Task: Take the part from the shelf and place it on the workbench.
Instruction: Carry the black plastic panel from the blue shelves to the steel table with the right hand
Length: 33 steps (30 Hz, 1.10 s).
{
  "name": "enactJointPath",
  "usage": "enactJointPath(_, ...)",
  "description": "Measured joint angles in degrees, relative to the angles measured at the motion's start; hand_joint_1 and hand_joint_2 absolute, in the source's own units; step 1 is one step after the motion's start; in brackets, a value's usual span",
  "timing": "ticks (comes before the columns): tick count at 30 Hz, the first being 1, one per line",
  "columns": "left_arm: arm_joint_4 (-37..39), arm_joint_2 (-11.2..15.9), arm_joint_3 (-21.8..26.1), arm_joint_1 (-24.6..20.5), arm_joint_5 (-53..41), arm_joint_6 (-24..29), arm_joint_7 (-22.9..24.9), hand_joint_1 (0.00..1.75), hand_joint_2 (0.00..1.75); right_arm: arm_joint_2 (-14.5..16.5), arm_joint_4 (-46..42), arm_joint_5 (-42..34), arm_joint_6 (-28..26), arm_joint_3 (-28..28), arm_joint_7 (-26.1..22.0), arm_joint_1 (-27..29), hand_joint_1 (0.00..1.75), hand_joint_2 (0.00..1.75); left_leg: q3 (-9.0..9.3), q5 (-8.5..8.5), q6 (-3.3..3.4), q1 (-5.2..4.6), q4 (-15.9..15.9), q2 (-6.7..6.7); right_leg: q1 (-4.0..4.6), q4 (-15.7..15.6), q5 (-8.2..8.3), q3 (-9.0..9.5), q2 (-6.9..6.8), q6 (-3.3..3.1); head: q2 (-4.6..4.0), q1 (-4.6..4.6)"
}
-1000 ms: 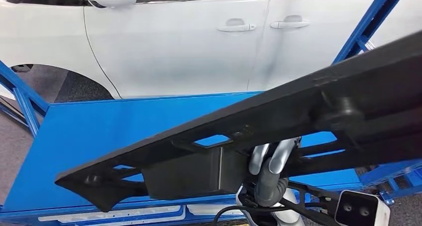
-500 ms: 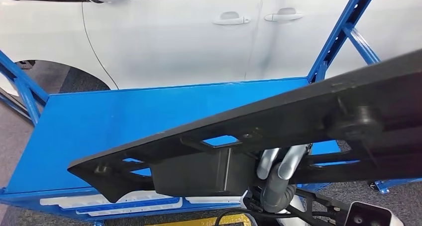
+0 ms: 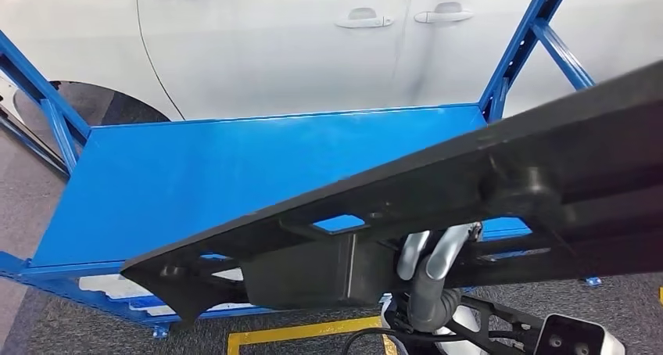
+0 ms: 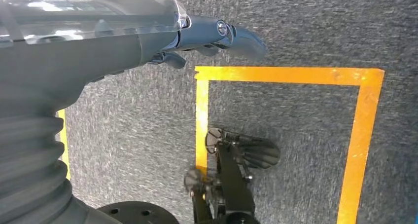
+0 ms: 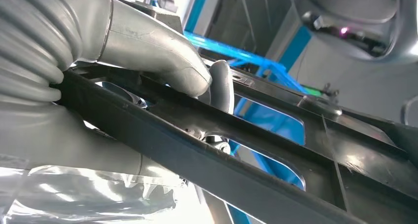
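A: In the head view, what is held, and by which hand?

B: A long black plastic part (image 3: 438, 191) is carried by the right hand (image 3: 428, 255), whose silver-grey fingers (image 3: 449, 245) are wrapped up around one of its bars from beneath. The grip is taken near the middle of the part's length. From the hand, the long axis is seen to run down to a pointed end on the left-arm side and up out of the picture on the other.

A: And the workbench?

B: The blue workbench (image 3: 203, 175) lies ahead of the hand and beyond the part, with a white car (image 3: 274, 42) behind it. The part is held above the near edge, not set down. The coming move is judged to be a backing away with the part still held up, with the long axis kept roughly along the bench.

A: The left wrist view?

B: The left hand (image 4: 212, 36) is shown over grey carpet (image 4: 305, 135) marked with yellow tape (image 4: 276, 75). Nothing is held by it; its fingers are seen lying close together rather than splayed. The right hand is plainly the one concerned.

A: The right wrist view?

B: The thumb is seen laid over a bar of the part, with fingers curled round from the other side, so the part is clamped.
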Motion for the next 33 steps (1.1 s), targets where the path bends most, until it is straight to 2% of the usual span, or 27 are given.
enactJointPath(1,0.0,0.0,0.0,0.0,-0.1,-0.1,0.0,0.00,1.75,-0.1,0.0,-0.1,0.1,0.0,0.0,-0.1,1.75,1.75,-0.15,0.36,-0.37,-0.02,0.0,-0.02,0.20,-1.5,-0.26,0.76,0.04,-0.39,0.00,0.00)
enactJointPath(3,0.0,0.0,0.0,0.0,-0.3,-0.2,0.0,0.00,1.75,-0.4,0.2,-0.4,0.5,-0.1,0.0,-0.1,1.75,1.75,-0.38,1.02,-1.11,0.04,-0.1,-0.04,0.36,-1.9,0.44,0.32,0.01,-1.28,0.00,0.02)
enactJointPath(4,0.0,-0.1,-0.1,0.0,-0.4,-0.2,0.0,0.00,1.75,-0.6,0.3,-0.7,0.7,-0.1,0.0,-0.2,1.75,1.75,-0.72,0.55,-1.39,0.13,0.2,-0.07,0.31,-2.1,0.95,-0.06,-0.08,-1.78,0.00,0.01)
enactJointPath(5,0.0,-0.1,-0.1,0.1,-0.5,-0.2,0.1,0.00,1.75,-0.7,0.5,-1.2,0.8,-0.1,0.0,-0.3,1.75,1.75,-1.30,-0.93,-1.61,0.23,1.4,-0.09,0.24,-2.2,1.57,-0.58,-0.18,-2.29,0.00,0.01)
enactJointPath(6,0.0,-0.1,-0.1,0.1,-0.6,-0.3,0.2,0.00,1.75,-0.9,0.7,-1.6,0.7,-0.1,0.0,-0.3,1.75,1.75,-2.16,-3.37,-1.76,0.32,3.8,-0.11,0.19,-2.4,2.24,-1.22,-0.28,-2.71,-0.01,0.01)
enactJointPath(8,0.0,-0.1,-0.2,0.2,-0.9,-0.2,0.5,0.00,1.75,-1.2,1.2,-2.3,-0.4,-0.1,0.0,-0.5,1.75,1.75,-4.22,-8.92,-1.99,0.38,11.0,-0.12,0.46,-2.3,3.44,-2.77,-0.35,-3.14,0.00,0.01)
enactJointPath(9,0.0,-0.1,-0.2,0.2,-1.0,-0.1,0.8,0.00,1.75,-1.5,1.5,-2.4,-1.5,-0.1,0.0,-0.6,1.75,1.75,-4.82,-10.39,-2.05,0.38,14.3,-0.12,0.62,-2.3,4.05,-3.59,-0.36,-3.19,0.00,0.01)
enactJointPath(10,0.0,-0.1,-0.3,0.2,-1.1,-0.1,1.1,0.00,1.75,-1.8,1.8,-2.3,-2.8,0.0,0.0,-0.8,1.75,1.75,-4.68,-10.51,-2.05,0.38,16.2,-0.12,0.76,-2.2,4.65,-4.42,-0.37,-3.20,0.00,0.01)
enactJointPath(11,0.0,-0.1,-0.4,0.2,-1.2,0.0,1.3,0.00,1.75,-2.1,2.0,-2.1,-4.2,0.2,0.0,-0.9,1.75,1.75,-3.57,-9.48,-1.96,0.37,16.1,-0.12,0.86,-2.1,5.23,-5.25,-0.37,-3.15,0.00,0.01)
enactJointPath(12,0.0,-0.1,-0.5,0.2,-1.4,-0.1,1.5,0.00,1.75,-2.4,2.2,-1.8,-5.7,0.3,0.0,-1.1,1.75,1.75,-1.45,-7.83,-1.80,0.34,14.0,-0.12,0.94,-2.0,5.79,-6.05,-0.36,-3.07,0.00,0.01)
enactJointPath(13,0.0,-0.1,-0.6,0.1,-1.5,-0.1,1.6,0.00,1.75,-2.7,2.3,-1.3,-7.1,0.4,0.0,-1.3,1.75,1.75,1.43,-6.48,-1.57,0.30,10.4,-0.12,0.99,-1.8,6.29,-6.75,-0.36,-2.95,0.00,0.01)
enactJointPath(15,0.0,-0.1,-0.8,-0.1,-1.9,-0.1,1.7,0.00,1.75,-3.3,2.4,-0.5,-9.5,0.5,0.0,-1.5,1.75,1.75,6.92,-6.23,-1.00,-0.01,2.4,-0.14,1.17,-1.4,7.19,-7.75,-0.38,-2.50,0.01,0.00)
enactJointPath(16,0.0,-0.1,-1.0,-0.2,-2.0,-0.1,1.8,0.00,1.75,-3.6,2.4,-0.2,-10.5,0.6,0.0,-1.5,1.75,1.75,8.34,-6.73,-0.66,-0.21,0.0,-0.17,1.19,-1.4,7.64,-7.97,-0.43,-2.19,0.00,0.00)
enactJointPath(18,0.0,-0.1,-1.2,-0.2,-2.2,-0.1,2.0,0.00,1.75,-4.4,2.3,0.1,-11.7,0.6,0.0,-1.4,1.75,1.75,8.56,-6.73,0.04,-0.39,-1.5,-0.21,1.13,-1.5,8.58,-8.13,-0.52,-1.48,0.00,0.00)
enactJointPath(19,0.0,-0.1,-1.3,-0.1,-2.2,-0.1,2.1,0.00,1.75,-4.8,2.3,0.0,-12.0,0.7,0.0,-1.3,1.75,1.75,8.18,-6.15,0.38,-0.33,-1.7,-0.11,1.03,-1.4,8.44,-8.35,-0.43,-1.12,0.00,0.01)
enactJointPath(20,0.0,-0.2,-1.3,-0.1,-2.3,-0.1,2.1,0.00,1.75,-5.1,2.2,0.0,-12.0,0.7,0.0,-1.2,1.75,1.75,7.72,-5.51,0.77,-0.20,-1.8,0.03,0.95,-0.5,7.28,-8.83,-0.33,-0.78,0.00,0.01)
enactJointPath(21,0.0,-0.2,-1.3,0.0,-2.3,-0.1,2.2,0.00,1.75,-5.4,2.2,0.1,-11.8,0.7,0.0,-1.1,1.75,1.75,7.13,-4.81,1.09,-0.05,-1.9,0.20,0.84,1.4,5.08,-9.62,-0.23,-0.45,-0.01,0.01)
enactJointPath(23,0.0,-0.2,-1.4,-0.1,-2.5,-0.2,2.2,0.00,1.75,-5.8,2.2,0.4,-11.2,0.7,0.0,-1.0,1.75,1.75,5.56,-3.52,1.47,-0.04,-1.8,0.39,0.45,8.8,-0.87,-11.85,-0.17,0.10,-0.01,0.01)
enactJointPath(24,0.0,-0.2,-1.4,-0.1,-2.6,-0.2,2.2,0.00,1.75,-6.0,2.2,0.6,-10.9,0.7,0.0,-1.0,1.75,1.75,4.69,-2.89,1.45,-0.05,-1.7,0.42,0.29,12.7,-2.72,-12.70,-0.17,0.32,0.00,0.01)
enactJointPath(25,0.0,-0.2,-1.4,-0.1,-2.7,-0.3,2.2,0.00,1.75,-6.2,2.2,0.8,-10.5,0.8,0.0,-0.9,1.75,1.75,3.78,-2.30,1.38,-0.05,-1.5,0.43,0.15,15.3,-3.24,-12.92,-0.17,0.49,0.01,0.01)
enactJointPath(26,0.0,-0.3,-1.4,0.0,-2.8,-0.3,2.2,0.00,1.75,-6.3,2.2,1.1,-10.0,0.8,0.0,-0.8,1.75,1.75,2.86,-1.77,1.26,-0.04,-1.2,0.43,0.01,16.0,-2.42,-12.13,-0.18,0.59,0.01,0.01)
enactJointPath(27,0.0,-0.3,-1.4,0.0,-2.8,-0.3,2.1,0.00,1.75,-6.4,2.2,1.5,-9.5,0.8,0.0,-0.8,1.75,1.75,1.98,-1.31,1.11,-0.03,-1.0,0.42,-0.12,14.3,-0.94,-10.19,-0.18,0.62,0.01,0.01)
enactJointPath(28,0.0,-0.3,-1.4,0.0,-2.8,-0.3,2.1,0.00,1.75,-6.5,2.2,1.7,-9.0,0.8,0.0,-0.7,1.75,1.75,1.22,-0.92,0.93,-0.03,-0.6,0.40,-0.22,10.7,0.35,-7.23,-0.18,0.54,0.01,0.01)
enactJointPath(30,0.0,-0.3,-1.4,0.0,-2.8,-0.3,1.9,0.00,1.75,-6.6,2.2,1.9,-8.2,0.8,0.0,-0.8,1.75,1.75,0.07,-0.22,0.39,-0.15,0.0,0.32,-0.10,2.3,0.53,-1.31,-0.14,0.09,0.01,0.00)
enactJointPath(31,0.0,-0.4,-1.4,0.0,-2.8,-0.3,1.8,0.00,1.75,-6.7,2.2,1.7,-7.7,0.8,0.0,-0.7,1.75,1.75,-0.22,0.14,0.05,-0.17,0.2,0.29,0.04,-0.3,0.06,0.29,-0.11,-0.24,0.01,0.00)
enactJointPath(32,0.0,-0.4,-1.4,0.0,-2.8,-0.3,1.7,0.00,1.75,-6.8,2.2,1.4,-6.9,0.7,0.0,-0.6,1.75,1.75,-0.41,0.54,-0.31,-0.19,0.2,0.28,0.23,-1.5,-0.27,0.77,-0.09,-0.61,0.01,0.00)
enactJointPath(33,0.0,-0.4,-1.4,0.1,-2.8,-0.3,1.6,0.00,1.75,-6.9,2.2,1.0,-5.9,0.3,0.0,-0.4,1.75,1.75,-0.53,0.97,-0.69,-0.12,0.0,0.27,0.28,-1.6,0.09,0.49,-0.10,-1.07,0.01,0.01)
